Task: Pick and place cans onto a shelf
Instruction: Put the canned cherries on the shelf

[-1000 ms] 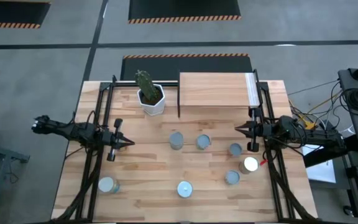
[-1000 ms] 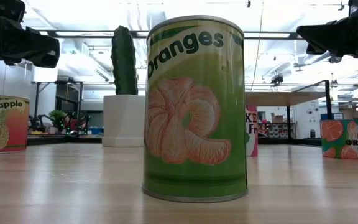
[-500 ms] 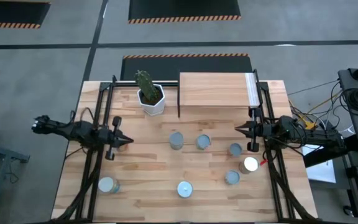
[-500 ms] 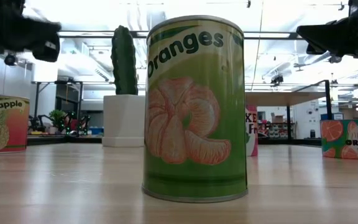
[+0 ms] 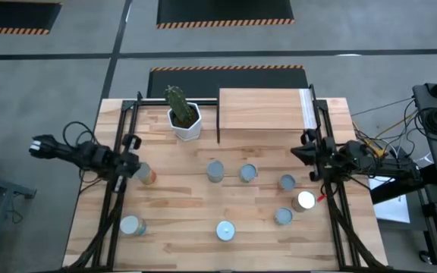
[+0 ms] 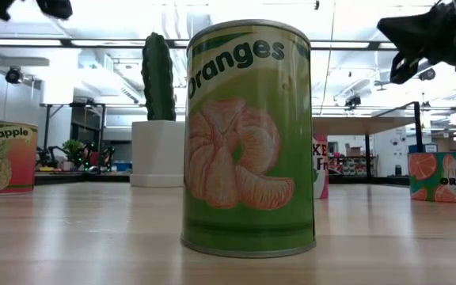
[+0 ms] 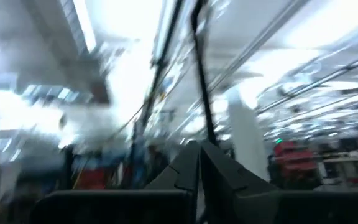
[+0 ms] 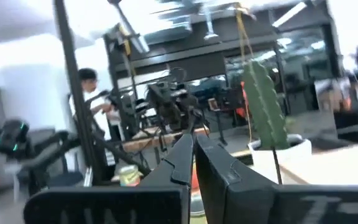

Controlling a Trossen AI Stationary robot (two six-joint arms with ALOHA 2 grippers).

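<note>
Several cans with silver tops stand upright on the slatted table: two in the middle [image 5: 248, 174], three near the right frame [image 5: 282, 217], one front centre [image 5: 225, 230], which is the big "Oranges" can [image 6: 248, 138] in the low view, and one front left [image 5: 131, 225]. Another, orange-sided can [image 5: 146, 175] stands just beside my left gripper [image 5: 133, 161], which is shut, tipped upward and clear of it. My right gripper [image 5: 294, 152] hovers shut by the right frame, holding nothing. The wooden shelf [image 5: 264, 110] sits at the far edge.
A white pot with a cactus [image 5: 184, 117] stands left of the shelf. Black frame rails [image 5: 116, 205] run along both table sides under the arms. A pineapple can [image 6: 5, 157] and an orange can [image 6: 442, 176] flank the low view. A person [image 8: 92, 99] shows in the room beyond the table.
My left gripper has risen and tipped its fingers upward, drawing back a little toward the table's left edge; the orange-sided can beneath it now shows. My right gripper has rolled about its own axis while staying in place. Both stay shut.
</note>
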